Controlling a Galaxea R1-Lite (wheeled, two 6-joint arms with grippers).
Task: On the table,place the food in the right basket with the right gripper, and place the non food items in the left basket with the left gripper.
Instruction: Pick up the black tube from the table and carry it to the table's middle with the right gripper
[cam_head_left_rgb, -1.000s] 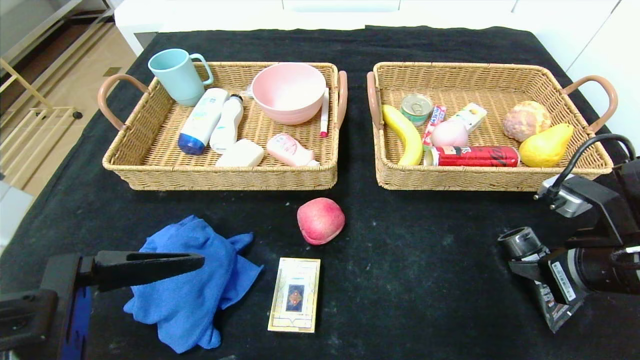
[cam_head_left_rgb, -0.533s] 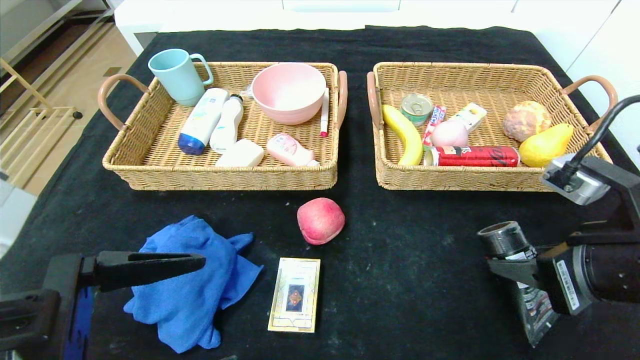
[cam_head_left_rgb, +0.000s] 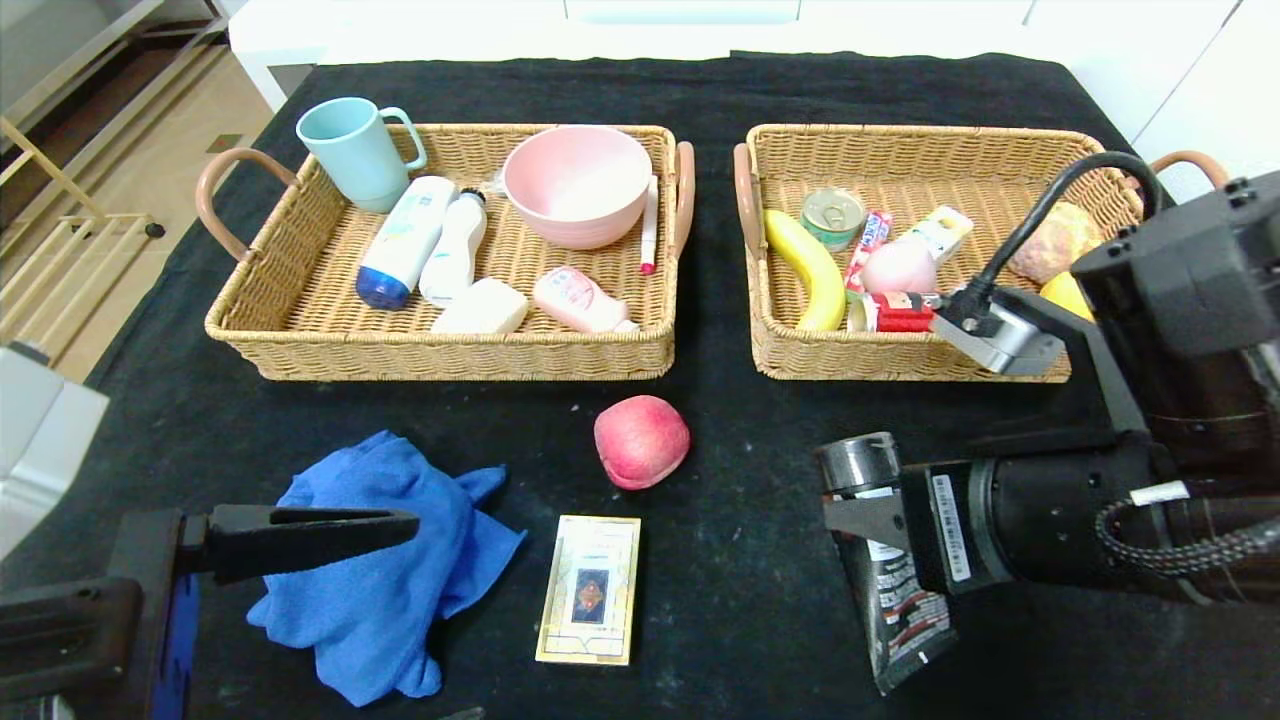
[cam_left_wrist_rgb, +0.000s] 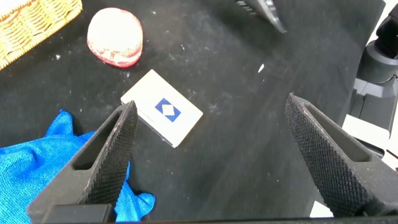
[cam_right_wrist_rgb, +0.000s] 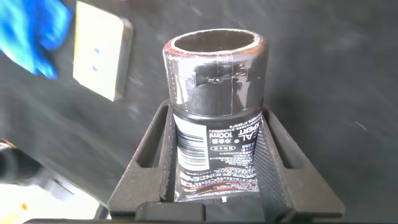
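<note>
My right gripper (cam_head_left_rgb: 878, 520) is shut on a black tube (cam_head_left_rgb: 890, 590) with a dark cap, held above the table right of centre; the right wrist view shows the tube (cam_right_wrist_rgb: 214, 143) clamped between the pads (cam_right_wrist_rgb: 273, 155). My left gripper (cam_left_wrist_rgb: 211, 106) is open and empty, low at the front left beside a blue cloth (cam_head_left_rgb: 380, 570). A red peach (cam_head_left_rgb: 641, 441) lies in front of the gap between the baskets. A white card box (cam_head_left_rgb: 589, 588) lies in front of the peach. The left basket (cam_head_left_rgb: 440, 355) holds non-food items, the right basket (cam_head_left_rgb: 900, 365) food.
The left basket holds a teal mug (cam_head_left_rgb: 352, 150), a pink bowl (cam_head_left_rgb: 577, 185), bottles and a pen. The right basket holds a banana (cam_head_left_rgb: 808, 268), a tin, a red can and a pear, partly hidden by my right arm. The table's left edge drops to the floor.
My right gripper has moved left from the table's right side toward the middle, carrying the black tube, and the arm now covers part of the right basket. The left gripper has barely moved.
</note>
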